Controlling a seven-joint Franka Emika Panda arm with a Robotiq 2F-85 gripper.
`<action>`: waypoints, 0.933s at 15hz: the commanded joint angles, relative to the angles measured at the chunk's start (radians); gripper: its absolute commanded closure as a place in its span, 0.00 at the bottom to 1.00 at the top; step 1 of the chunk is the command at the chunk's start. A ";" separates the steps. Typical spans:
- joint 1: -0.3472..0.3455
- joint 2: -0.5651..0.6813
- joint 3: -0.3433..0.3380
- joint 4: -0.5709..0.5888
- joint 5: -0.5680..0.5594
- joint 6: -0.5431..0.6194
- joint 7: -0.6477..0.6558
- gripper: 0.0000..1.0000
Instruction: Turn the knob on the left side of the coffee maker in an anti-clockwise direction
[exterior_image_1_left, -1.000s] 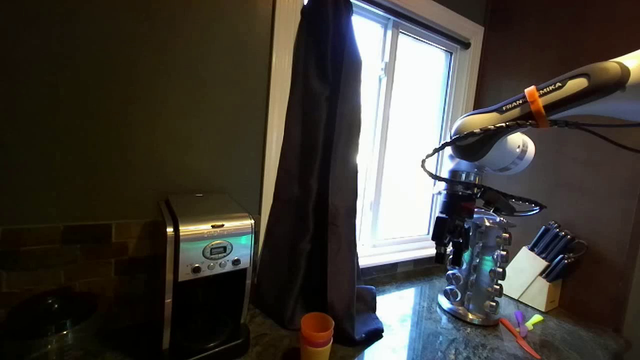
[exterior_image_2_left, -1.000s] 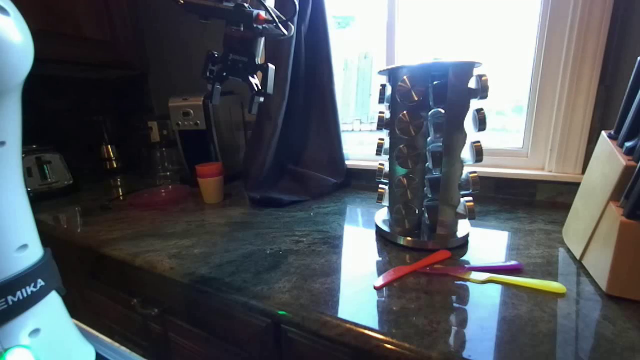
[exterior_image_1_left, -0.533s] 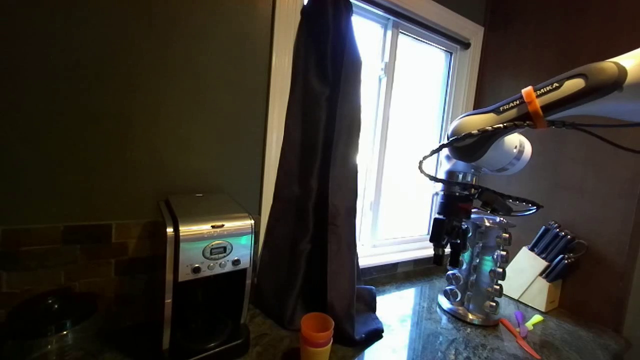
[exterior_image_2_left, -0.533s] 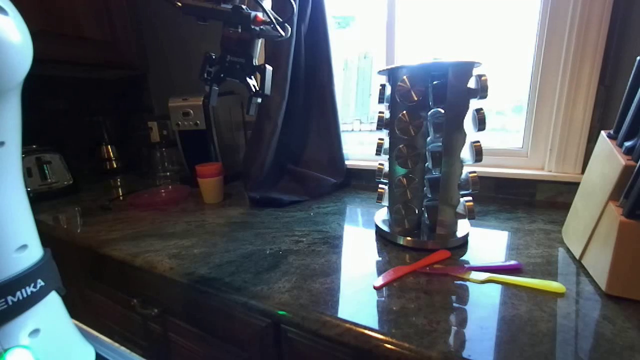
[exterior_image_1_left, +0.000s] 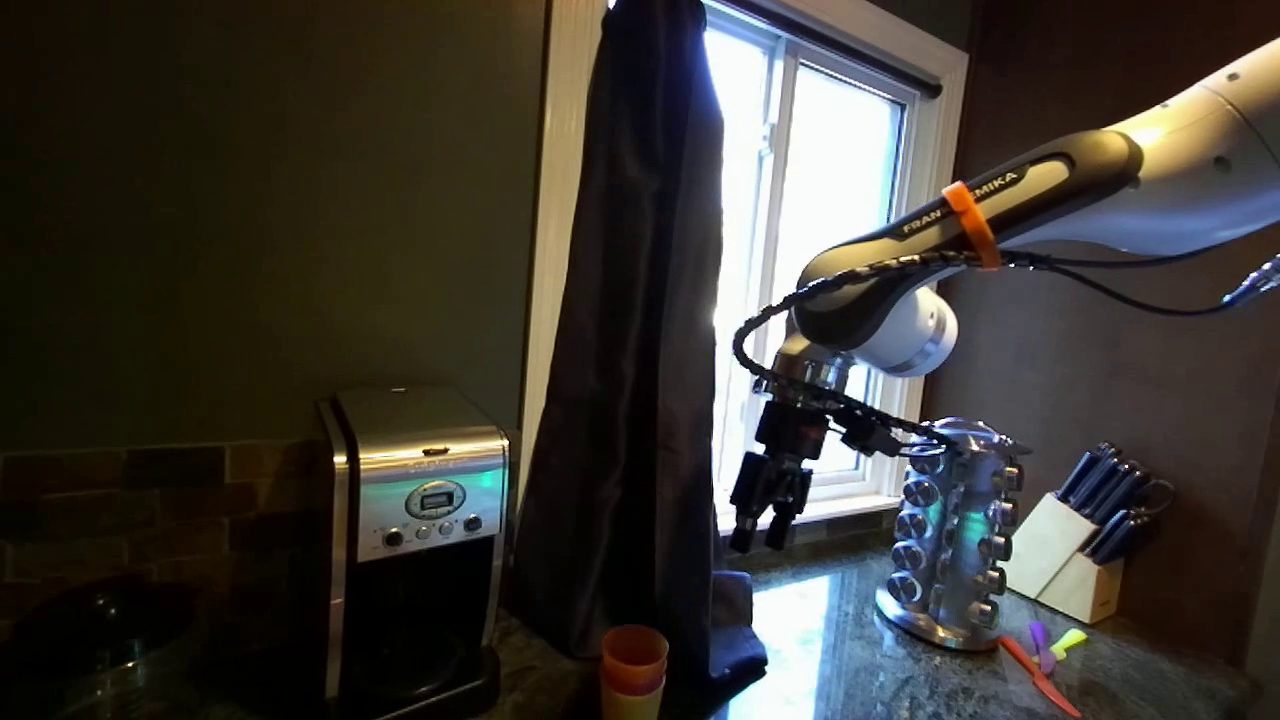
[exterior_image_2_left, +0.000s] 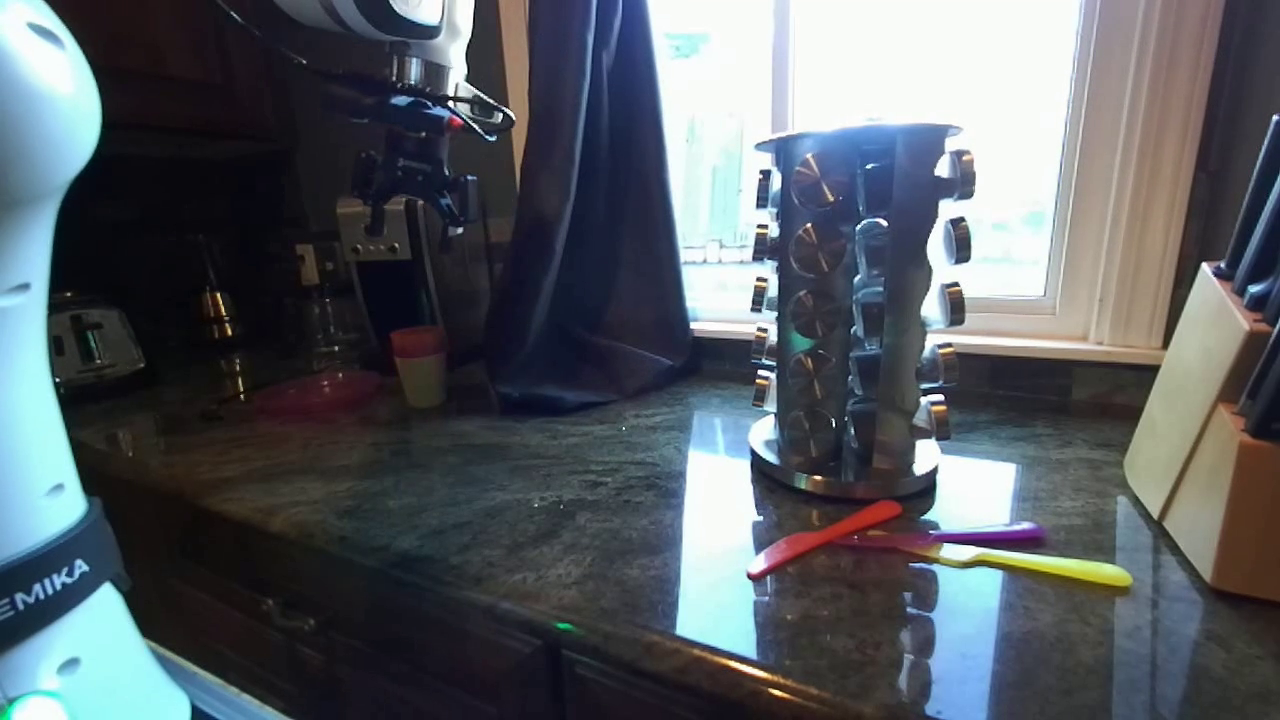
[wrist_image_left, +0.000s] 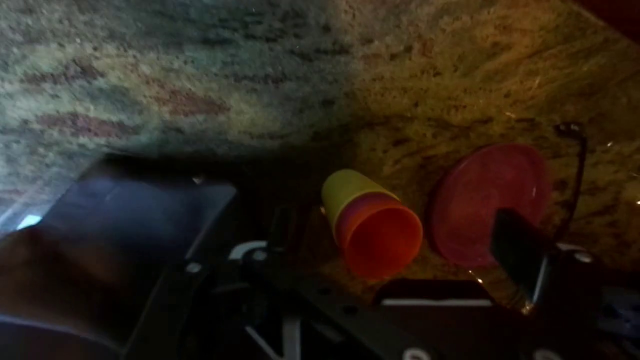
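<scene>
In an exterior view, dangles spread black claw (exterior_image_1_left: 760, 538) right of centre, apart from boxy silver-fronted coffee maker (exterior_image_1_left: 415, 548), lower left.

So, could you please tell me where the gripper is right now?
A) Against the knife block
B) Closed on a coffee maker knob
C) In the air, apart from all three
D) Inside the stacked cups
C, since in an exterior view the gripper hangs in the air with visible gaps to the coffee maker, the stacked cups and the knife block.
</scene>
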 joint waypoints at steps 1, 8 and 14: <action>0.022 0.147 0.062 0.135 -0.002 0.055 0.039 0.00; 0.106 0.459 0.190 0.459 -0.339 0.033 0.309 0.00; 0.157 0.523 0.211 0.543 -0.403 0.043 0.313 0.00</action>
